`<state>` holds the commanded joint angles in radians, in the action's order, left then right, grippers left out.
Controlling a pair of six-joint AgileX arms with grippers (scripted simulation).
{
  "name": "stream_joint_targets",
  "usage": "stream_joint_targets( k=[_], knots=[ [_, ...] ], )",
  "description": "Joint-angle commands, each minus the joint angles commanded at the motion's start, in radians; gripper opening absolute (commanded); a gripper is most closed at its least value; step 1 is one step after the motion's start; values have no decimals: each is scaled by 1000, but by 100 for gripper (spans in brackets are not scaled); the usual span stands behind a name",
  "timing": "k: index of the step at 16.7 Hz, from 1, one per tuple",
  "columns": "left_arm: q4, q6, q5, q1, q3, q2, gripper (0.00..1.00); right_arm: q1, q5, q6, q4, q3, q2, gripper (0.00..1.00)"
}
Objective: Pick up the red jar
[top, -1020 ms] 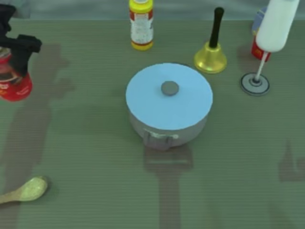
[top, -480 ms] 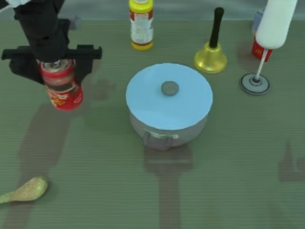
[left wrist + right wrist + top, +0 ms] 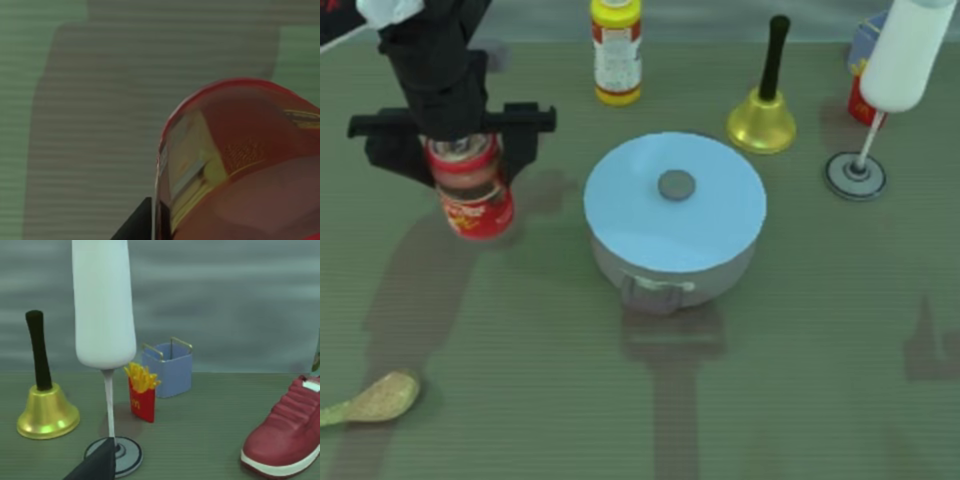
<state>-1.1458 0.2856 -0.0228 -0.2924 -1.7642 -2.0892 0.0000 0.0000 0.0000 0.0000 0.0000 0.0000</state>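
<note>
The red jar (image 3: 475, 195) hangs above the table's left side, its red label with pale marks facing up in the top view. My left gripper (image 3: 455, 150) is shut on the jar's upper part, and the black arm hides the lid. The jar's shadow lies on the cloth beside it. In the left wrist view the red jar (image 3: 240, 160) fills the lower right of the frame, with one dark finger (image 3: 137, 225) against its side. A dark part of my right gripper (image 3: 97, 467) shows only in the right wrist view, parked off the table's right side.
A grey pot with a pale blue lid (image 3: 675, 200) stands mid-table. At the back are a yellow-capped bottle (image 3: 617, 50), a gold bell (image 3: 762, 110) and a tall white object on a round foot (image 3: 856, 175). A spoon (image 3: 375, 395) lies front left. A red shoe (image 3: 285, 430) sits right.
My left gripper has carried the red jar from the table's left edge rightwards, toward the pot. Everything else has stayed still.
</note>
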Motion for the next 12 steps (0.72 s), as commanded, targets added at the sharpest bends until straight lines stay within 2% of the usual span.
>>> stream_joint_targets(
  k=[6, 11, 12],
  knots=[
    [154, -2, -1, -1, 108, -44, 0, 0, 0, 0, 0, 0, 0, 100],
    [172, -2, 0, -2, 124, -53, 0, 0, 0, 0, 0, 0, 0, 100],
    [172, -2, 0, -2, 124, -53, 8, 0, 0, 0, 0, 0, 0, 100]
  ],
)
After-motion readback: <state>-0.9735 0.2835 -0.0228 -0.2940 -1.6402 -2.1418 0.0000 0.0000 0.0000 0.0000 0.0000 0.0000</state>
